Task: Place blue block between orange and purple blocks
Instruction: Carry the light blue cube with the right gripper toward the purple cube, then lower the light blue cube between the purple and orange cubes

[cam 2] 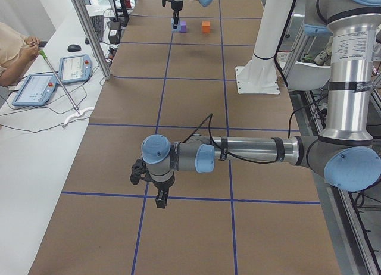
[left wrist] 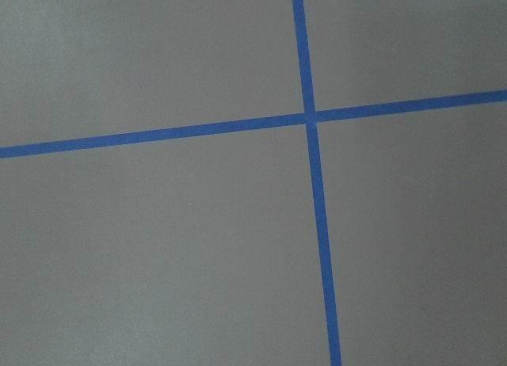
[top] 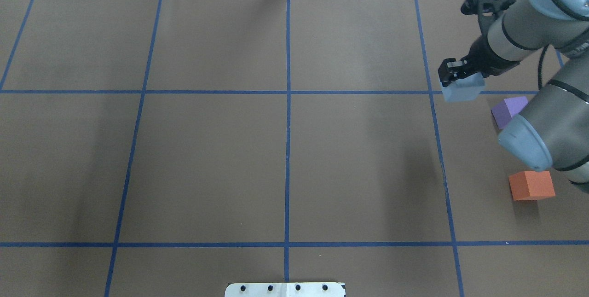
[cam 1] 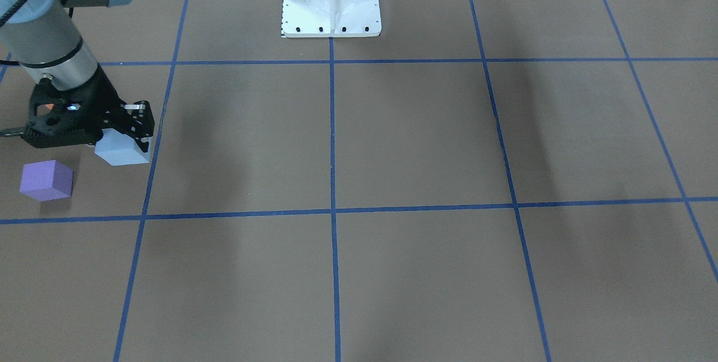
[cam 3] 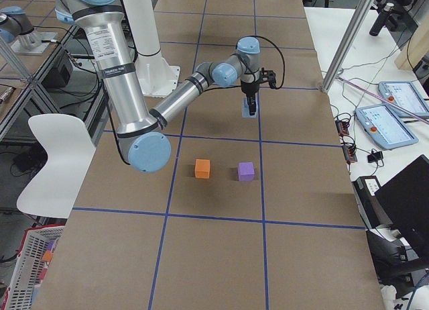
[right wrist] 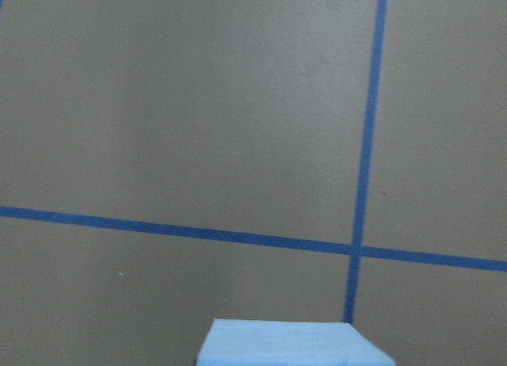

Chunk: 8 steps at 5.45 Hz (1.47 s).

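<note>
Brown paper table [top: 207, 159], blue tape grid [top: 287, 149]; right claw [top: 462, 79] tight around blue block [top: 464, 92].

Brown table [top: 207, 159], blue tape grid [top: 288, 149]; white chair [cam 3: 57, 149] alongside; operator [cam 2: 9, 61] near tablets [cam 2: 74, 68].

Soft, even overhead light, medium bright, no glare on the brown table [top: 207, 149]. Broad faint shadow bands lie across it. Short soft shadows hug the purple block [cam 1: 46, 180] and orange block [top: 531, 185]. My blue block [right wrist: 289, 344] reads pale and washed out, cropped at the frame bottom. My 2 wrist views are slightly soft; the 4 exterior views are sharp.
</note>
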{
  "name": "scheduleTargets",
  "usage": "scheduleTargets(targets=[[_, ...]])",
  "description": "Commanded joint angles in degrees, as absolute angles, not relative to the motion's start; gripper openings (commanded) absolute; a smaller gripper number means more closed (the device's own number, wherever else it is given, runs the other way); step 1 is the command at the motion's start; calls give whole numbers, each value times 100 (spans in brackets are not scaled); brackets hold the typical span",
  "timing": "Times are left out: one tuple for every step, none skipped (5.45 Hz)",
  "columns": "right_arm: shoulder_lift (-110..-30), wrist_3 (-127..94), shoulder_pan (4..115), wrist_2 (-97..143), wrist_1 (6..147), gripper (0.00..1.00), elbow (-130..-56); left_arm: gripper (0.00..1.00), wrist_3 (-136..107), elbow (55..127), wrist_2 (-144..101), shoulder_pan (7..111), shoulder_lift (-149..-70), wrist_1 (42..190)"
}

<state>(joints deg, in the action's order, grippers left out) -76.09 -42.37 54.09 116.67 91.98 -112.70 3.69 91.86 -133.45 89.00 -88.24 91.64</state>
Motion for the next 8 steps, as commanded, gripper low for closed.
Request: scheduleTargets(targets=[[-8974, -4192, 5484, 11663, 7903, 0, -11173, 100, 343, 9254, -13359, 8903, -8824, 9193], [-9461, -4218, 5510, 11707, 7214, 0, -11023, 100, 343, 9272, -13359, 8903, -8824, 9193], [-9805, -4227, 5511, 11716, 6755, 0, -10891, 100, 343, 9272, -13359, 8886, -8833, 9193], [-10000, -4245, 5511, 11794, 6063, 0, -10481, 100, 343, 9299, -13368, 8886, -8842, 9193], [-9958, -4263, 5502, 11786, 5908, 0, -10216, 100, 343, 9290, -13359, 8877, -8842, 9193], [-9915, -4263, 5493, 11769, 5906, 0, -10178, 100, 334, 9299, -13368, 8877, -8850, 9193], [-9827, -4263, 5484, 11769, 5906, 0, -10047, 100, 334, 9290, -13368, 8868, -8859, 9193], [-9704, -4271, 5467, 11760, 5898, 0, -9907, 100, 334, 9290, -13368, 8868, -8859, 9193]])
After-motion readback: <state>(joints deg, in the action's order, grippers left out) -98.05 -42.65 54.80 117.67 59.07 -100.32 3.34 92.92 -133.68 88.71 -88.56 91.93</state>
